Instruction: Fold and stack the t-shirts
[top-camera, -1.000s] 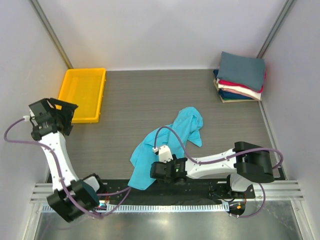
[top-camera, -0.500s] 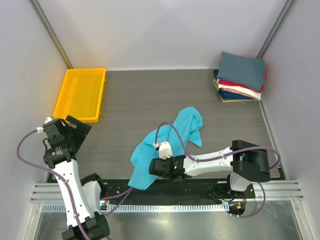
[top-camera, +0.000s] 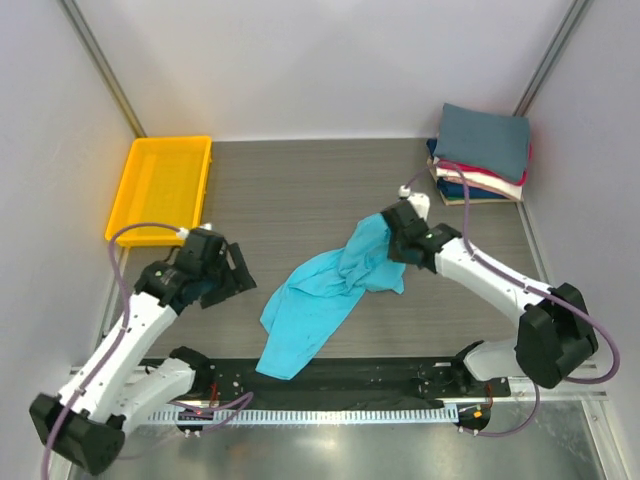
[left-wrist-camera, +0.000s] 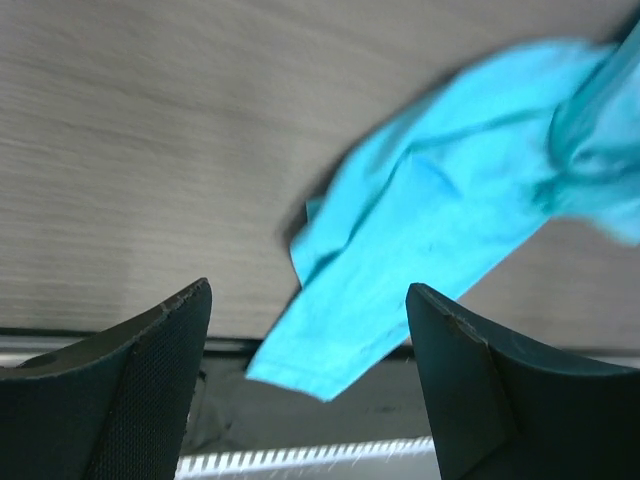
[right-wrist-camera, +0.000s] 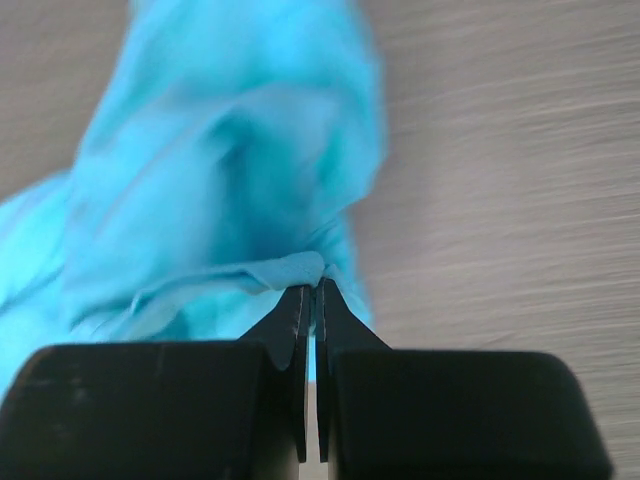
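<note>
**Top view.** The shirt (top-camera: 325, 295) is lying bunched in a diagonal band across the middle of the worktop (top-camera: 300, 190). Its near end is reaching over the dark strip at the near edge. My right end effector (top-camera: 397, 240) is closed on the far, right-hand end of the cloth. My left end effector (top-camera: 232, 272) is hovering just left of the shirt, open and holding nothing. The stack (top-camera: 482, 155) of folded shirts is sitting in the far right corner, well apart from the shirt. The tray (top-camera: 165, 185) is sitting at the far left.

Risk: I am holding the shirt at one point only, so a pull is likely to be dragging it as a rope rather than spreading it. The near end may also be catching on the edge strip.

**Left wrist view.** My left fingers (left-wrist-camera: 150, 370) are standing wide apart with no cloth between them. The shirt (left-wrist-camera: 430, 230) is lying ahead, with one corner pointing toward the near edge. The picture is blurred, so I cannot tell which hem or sleeve that corner is.

Risk: closing on the wrong layer, or on two layers at once, would be twisting the shirt instead of flattening it.

**Right wrist view.** My right end effector (right-wrist-camera: 312, 290) is pinching a thin fold of the shirt (right-wrist-camera: 230, 170) at the very fingertips.

Risk: so shallow a pinch may be slipping out under tension and dropping the cloth.
</note>
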